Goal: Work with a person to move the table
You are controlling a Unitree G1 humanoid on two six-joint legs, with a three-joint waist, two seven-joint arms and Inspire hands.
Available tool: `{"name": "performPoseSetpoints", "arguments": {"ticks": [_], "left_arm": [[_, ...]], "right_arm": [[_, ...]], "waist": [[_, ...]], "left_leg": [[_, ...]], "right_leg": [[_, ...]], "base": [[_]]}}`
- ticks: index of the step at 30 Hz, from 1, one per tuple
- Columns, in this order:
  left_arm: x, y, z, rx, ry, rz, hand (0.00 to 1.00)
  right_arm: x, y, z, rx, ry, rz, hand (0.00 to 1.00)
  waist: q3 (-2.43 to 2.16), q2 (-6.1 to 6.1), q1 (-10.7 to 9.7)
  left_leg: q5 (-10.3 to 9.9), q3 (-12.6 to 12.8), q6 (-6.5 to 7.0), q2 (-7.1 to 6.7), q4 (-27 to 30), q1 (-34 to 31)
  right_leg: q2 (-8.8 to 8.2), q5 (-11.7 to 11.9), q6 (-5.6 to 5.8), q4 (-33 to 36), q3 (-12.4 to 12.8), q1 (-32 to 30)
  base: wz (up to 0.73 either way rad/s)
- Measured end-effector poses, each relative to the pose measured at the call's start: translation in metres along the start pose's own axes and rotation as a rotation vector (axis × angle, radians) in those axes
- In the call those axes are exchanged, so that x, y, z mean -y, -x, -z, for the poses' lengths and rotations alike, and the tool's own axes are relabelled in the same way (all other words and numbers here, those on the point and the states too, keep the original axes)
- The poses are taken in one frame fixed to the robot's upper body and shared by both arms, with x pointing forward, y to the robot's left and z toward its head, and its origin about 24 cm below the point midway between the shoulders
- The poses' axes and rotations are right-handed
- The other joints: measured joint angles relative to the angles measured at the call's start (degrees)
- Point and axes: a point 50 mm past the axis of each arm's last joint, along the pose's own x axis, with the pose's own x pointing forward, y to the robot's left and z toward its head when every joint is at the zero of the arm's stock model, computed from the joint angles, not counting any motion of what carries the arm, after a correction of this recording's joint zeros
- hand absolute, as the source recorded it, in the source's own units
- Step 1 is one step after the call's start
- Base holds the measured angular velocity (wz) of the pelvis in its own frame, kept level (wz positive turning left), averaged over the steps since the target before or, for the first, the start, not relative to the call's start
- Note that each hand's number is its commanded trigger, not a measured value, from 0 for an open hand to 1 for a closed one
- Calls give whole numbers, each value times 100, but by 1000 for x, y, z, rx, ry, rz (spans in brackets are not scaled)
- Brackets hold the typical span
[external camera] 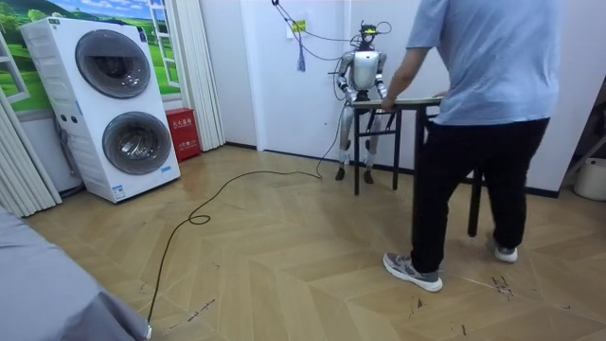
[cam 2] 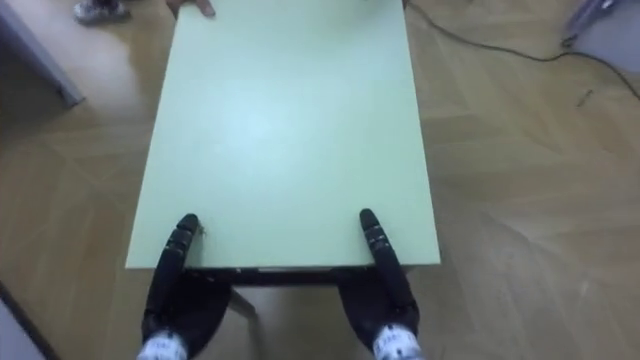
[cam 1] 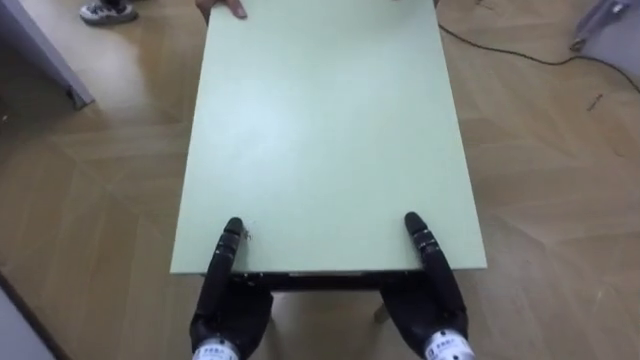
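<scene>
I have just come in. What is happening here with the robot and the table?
The robot and a person are handling a pale green table together, one at each short end. The robot's left hand and right hand are at the near edge, close to its two corners. The person stands at the far end with a hand on that edge. I cannot tell whether the table is lifted off the floor.

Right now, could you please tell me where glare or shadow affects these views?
Left eye view: a soft pale sheen lies across the middle of the table, hiding nothing; below its near edge, shadow darkens the left robot hand and right robot hand. Room view: even light, only faint shadow beneath the person.
</scene>
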Motion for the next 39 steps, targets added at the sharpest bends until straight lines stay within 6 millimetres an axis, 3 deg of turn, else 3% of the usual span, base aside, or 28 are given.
{"name": "performPoseSetpoints", "arguments": {"ticks": [2, 4, 6, 8, 9, 11, 12, 13, 14, 15, 16, 17, 18, 19, 20, 21, 22, 24, 30, 33, 35, 36, 37, 39], "left_arm": [[0, 1, -1, 0, -1, -4, 100], [0, 1, -2, 4, 1, -7, 100], [0, 1, -2, 7, 3, -5, 100], [1, 0, -2, 10, 5, -1, 100], [3, 0, -2, 9, 2, 8, 100], [7, -2, -2, 5, -6, 23, 100], [10, -4, -2, 1, -17, 35, 100], [13, -6, -3, -3, -29, 47, 100], [14, -7, -3, -2, -31, 51, 100], [16, -8, -3, 5, -25, 56, 100], [13, -6, -4, 16, -18, 48, 100], [11, -5, -6, 26, -15, 42, 100], [9, -4, -6, 27, -13, 36, 100], [8, -3, -5, 26, -13, 34, 100], [8, -4, -5, 23, -11, 34, 100], [8, -4, -5, 17, -10, 32, 100], [8, -4, -3, 11, -2, 28, 100], [6, -3, 0, 9, 8, 13, 100], [3, -1, 1, 3, 30, -8, 100], [2, -1, -1, 10, 25, -11, 100], [2, -2, -1, 15, 15, -12, 100], [1, -2, -3, 27, 16, -15, 100], [0, -2, -2, 28, 18, -21, 100], [-2, -2, 3, 12, 31, -35, 100]], "right_arm": [[-1, -2, 0, -4, 2, -2, 100], [-2, -5, 1, -11, 8, -5, 100], [-3, -5, 1, -13, 7, -9, 100], [-4, -6, 3, -10, -5, -14, 100], [-5, -7, 3, -7, -6, -20, 100], [-6, -7, 2, 4, -8, -25, 100], [-6, -7, -1, 15, -10, -29, 100], [-7, -8, -1, 21, -17, -32, 100], [-8, -9, -1, 22, -21, -35, 100], [-11, -11, -3, 23, -18, -45, 100], [-11, -11, 0, 14, -16, -39, 100], [-11, -11, 3, 6, -19, -38, 100], [-9, -9, 4, 2, -20, -30, 100], [-8, -8, 3, 5, -21, -26, 100], [-8, -8, 3, 5, -20, -27, 100], [-8, -8, 2, 5, -13, -27, 100], [-8, -9, 1, 4, -8, -28, 100], [-7, -8, 1, 0, -4, -19, 100], [-8, -9, 0, -5, 12, -15, 100], [-8, -9, 0, -6, 24, -13, 100], [-9, -10, 2, -6, 31, -8, 100], [-10, -10, 4, -16, 33, -12, 100], [-10, -10, 4, -22, 38, -12, 100], [-8, -9, 2, -18, 43, 0, 100]], "waist": [[1, -1, 103], [1, 1, 240], [1, 0, 262], [-3, 8, 233], [-7, 15, 115], [-16, 35, -116], [-16, 88, -253], [-15, 93, -249], [-19, 85, -216], [-11, 87, -200], [-13, 95, -187], [-13, 99, -187], [-19, 130, -202], [-20, 183, -275], [-13, 221, -305], [-9, 229, -376], [-12, 224, -416], [-12, 224, -431], [-11, 220, -261], [-12, 222, -194], [-5, 236, -204], [-1, 241, -201], [-9, 219, -202], [-35, 283, -300]], "left_leg": [[49, -88, -51, 39, -1, -70], [120, -259, -123, 76, 12, -196], [212, -423, -165, 71, 12, -319], [343, -418, -176, 71, 10, -485], [472, -293, -147, 82, -12, -623], [759, 610, 61, 206, -185, -778], [959, 1266, 238, 313, -398, -810], [1172, 1439, 133, 316, -697, -765], [1292, 1414, -80, 241, -876, -742], [1311, 1467, -525, 306, -905, -786], [755, 1965, -131, 573, -19, -809], [431, 2120, -88, 734, 339, -729], [-12, 2333, -135, 1090, 778, -518], [-243, 2331, -336, 1294, 919, -396], [-266, 2260, -340, 1240, 833, -398], [-238, 2244, -247, 1117, 596, -359], [-151, 2172, -162, 959, 389, -319], [-79, 2089, -108, 793, 206, -235], [-25, 1929, -17, 585, 110, -286], [-2, 1760, 20, 553, 68, -277], [2, 1528, 29, 557, 72, -255], [1, 1418, 28, 538, 73, -268], [-9, 1415, 39, 436, 75, -271], [-34, 1393, 59, 299, 75, -254]], "right_leg": [[87, 33, -53, -96, 22, 18], [179, 63, -106, -164, -129, 7], [235, 50, -156, -154, -269, -4], [269, 14, -218, -162, -476, 6], [288, -27, -272, -158, -683, 16], [309, -129, -329, -153, -975, 57], [371, -185, -373, -154, -1071, 47], [399, -215, -390, -199, -1096, 19], [392, -214, -394, -261, -1119, -22], [252, -144, -445, -333, -1376, -68], [155, -108, -412, -344, -1648, -8], [137, -108, -404, -339, -1720, 32], [128, -145, -375, -275, -1845, 88], [90, -260, -320, -32, -1966, 71], [66, -309, -289, 127, -1984, 57], [1, -343, -242, 266, -1963, -4], [-58, -343, -231, 348, -1839, -55], [-128, -320, -189, 361, -1730, -53], [-215, -273, -113, 394, -1694, -22], [-341, -273, -113, 801, -1693, -127], [-425, -356, -134, 1265, -1472, -328], [-395, -458, -184, 1106, -1114, -540], [-420, -346, -221, 816, -949, -785], [-550, -329, -148, 1113, -966, -865]], "base": [[28], [31], [70], [102], [148], [166], [148], [120], [64], [35], [33], [42], [62], [72], [75], [65], [57], [38], [25], [29], [33], [23], [34], [35]]}}
